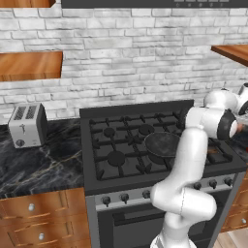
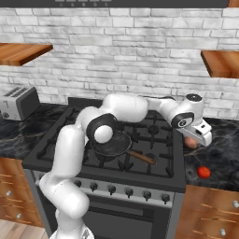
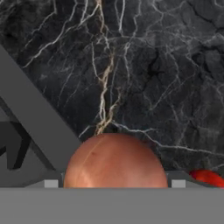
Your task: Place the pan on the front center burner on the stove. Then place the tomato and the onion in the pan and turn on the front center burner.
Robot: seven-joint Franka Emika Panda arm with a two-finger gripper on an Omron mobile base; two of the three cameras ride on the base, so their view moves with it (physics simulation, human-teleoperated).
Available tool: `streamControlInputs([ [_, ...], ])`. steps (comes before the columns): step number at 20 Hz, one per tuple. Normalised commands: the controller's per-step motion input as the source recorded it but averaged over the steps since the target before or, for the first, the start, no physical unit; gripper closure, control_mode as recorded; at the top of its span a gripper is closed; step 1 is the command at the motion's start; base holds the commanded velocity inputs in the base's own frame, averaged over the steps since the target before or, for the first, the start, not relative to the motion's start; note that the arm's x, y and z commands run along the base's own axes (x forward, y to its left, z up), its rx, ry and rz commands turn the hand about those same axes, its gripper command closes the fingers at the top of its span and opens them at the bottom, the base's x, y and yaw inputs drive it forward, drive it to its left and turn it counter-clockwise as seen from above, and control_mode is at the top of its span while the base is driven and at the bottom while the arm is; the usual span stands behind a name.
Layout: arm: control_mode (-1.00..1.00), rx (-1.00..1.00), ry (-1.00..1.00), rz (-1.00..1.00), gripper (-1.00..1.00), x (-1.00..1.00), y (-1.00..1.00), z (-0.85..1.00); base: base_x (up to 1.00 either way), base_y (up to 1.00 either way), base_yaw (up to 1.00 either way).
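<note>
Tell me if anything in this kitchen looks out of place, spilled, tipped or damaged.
Nothing stands out. The pan sits level on the stove, the tomato lies loose on the marble counter beside it, the onion is held in the gripper, and the toaster stands upright. No spills or damage.

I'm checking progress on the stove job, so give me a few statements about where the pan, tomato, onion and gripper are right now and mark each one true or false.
1. The pan sits on the stove grates. True.
2. The tomato is inside the pan. False: it lies on the dark marble counter right of the stove.
3. The onion is held in the gripper. True.
4. The onion is bright red. False: it is pale pinkish-tan; the tomato is the red one.
5. A toaster stands on the counter left of the stove. True.
6. The pan's handle is black metal. False: it is brown wood.
</note>
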Motion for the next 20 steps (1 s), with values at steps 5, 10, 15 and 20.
streamControlInputs([
  [5,-1.00,0.00,-0.04,0.00,1.00,-0.48,0.78,0.52,0.00,0.00,0.00],
  [10,-1.00,0.00,-0.01,0.00,1.00,-0.42,0.86,0.33,0.00,0.00,0.00],
  [15,-1.00,0.00,0.00,0.00,1.00,-0.24,0.96,0.18,0.00,0.00,0.00],
  [20,-1.00,0.00,0.00,0.00,1.00,-0.07,0.75,0.22,0.00,0.00,0.00],
])
